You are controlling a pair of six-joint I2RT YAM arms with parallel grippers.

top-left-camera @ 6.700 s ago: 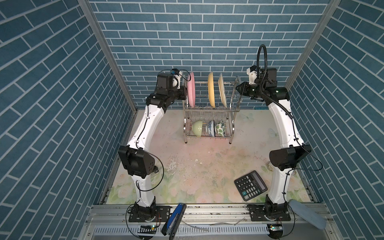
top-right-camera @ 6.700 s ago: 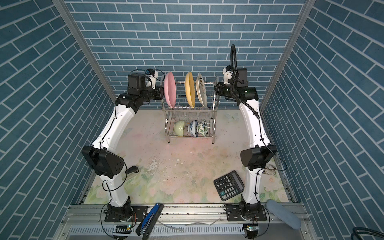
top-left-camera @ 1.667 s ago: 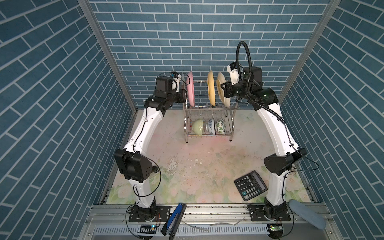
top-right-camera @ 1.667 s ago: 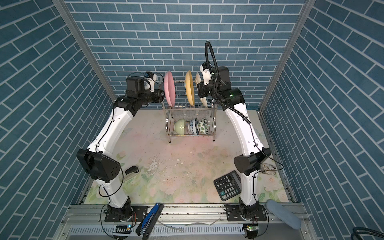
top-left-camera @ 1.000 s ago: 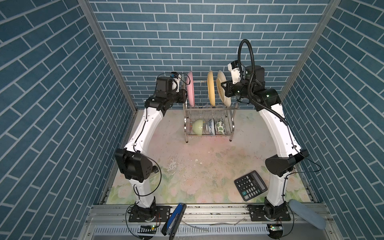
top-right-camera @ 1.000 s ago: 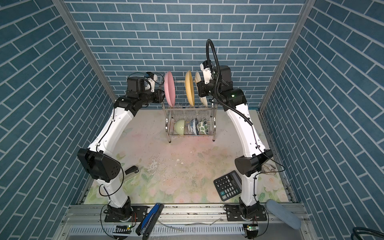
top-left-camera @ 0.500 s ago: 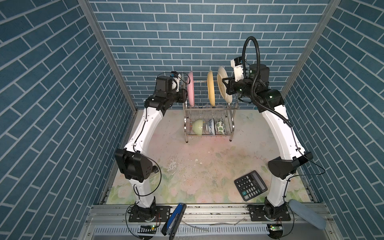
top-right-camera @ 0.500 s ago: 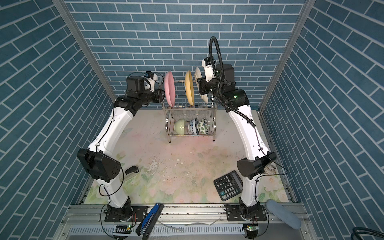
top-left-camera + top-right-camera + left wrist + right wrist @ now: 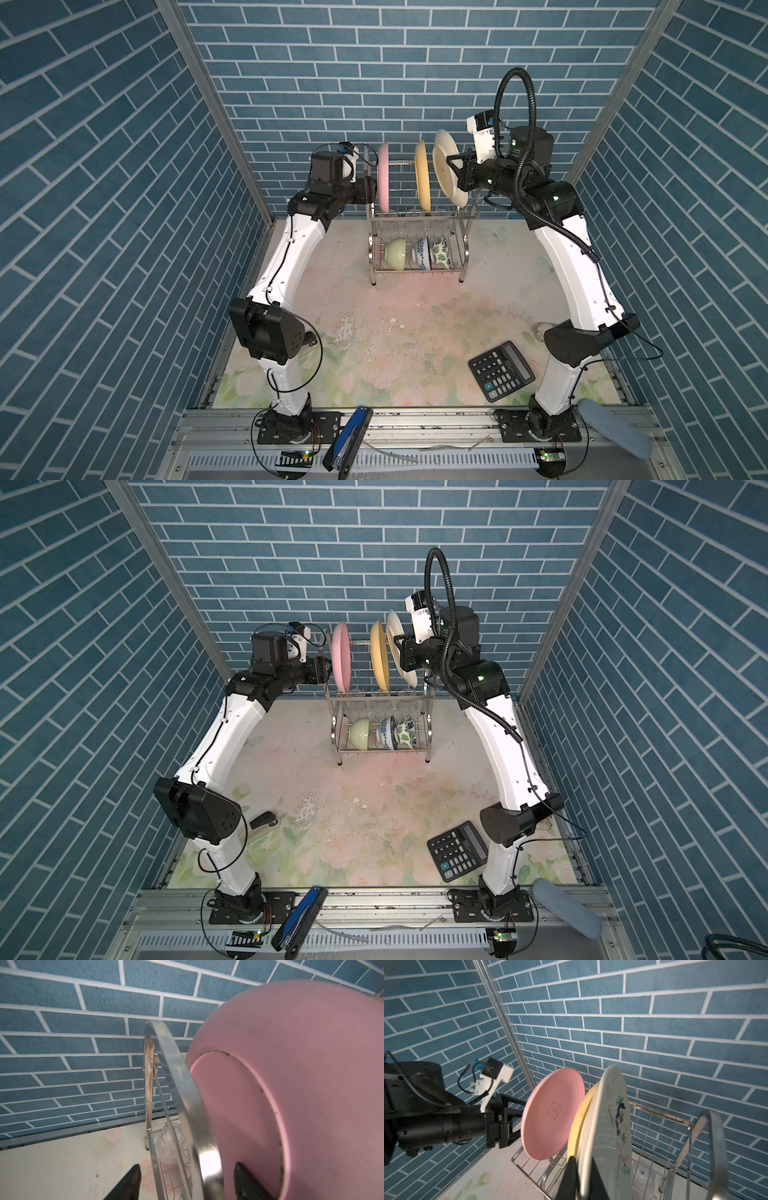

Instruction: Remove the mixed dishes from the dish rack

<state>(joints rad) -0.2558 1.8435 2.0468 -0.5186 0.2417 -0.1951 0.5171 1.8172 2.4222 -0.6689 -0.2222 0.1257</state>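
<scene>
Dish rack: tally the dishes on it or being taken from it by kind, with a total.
Plates: 3 (pink plate, yellow plate, cream plate)
Bowls: 3 (pale-green bowl, blue-white bowl, green-leaf bowl)
Clear glasses: at least 2 (glass near pink plate, glass near cream plate); others unclear
Total: at least 8

A black calculator (image 9: pixel 500 371) lies flat on the flowery table (image 9: pixel 415 328). Left of the calculator, past the table's front edge, lies a blue-and-black tool (image 9: pixel 349 434). Right of the calculator lies a long grey-blue thing (image 9: pixel 615 428).
</scene>
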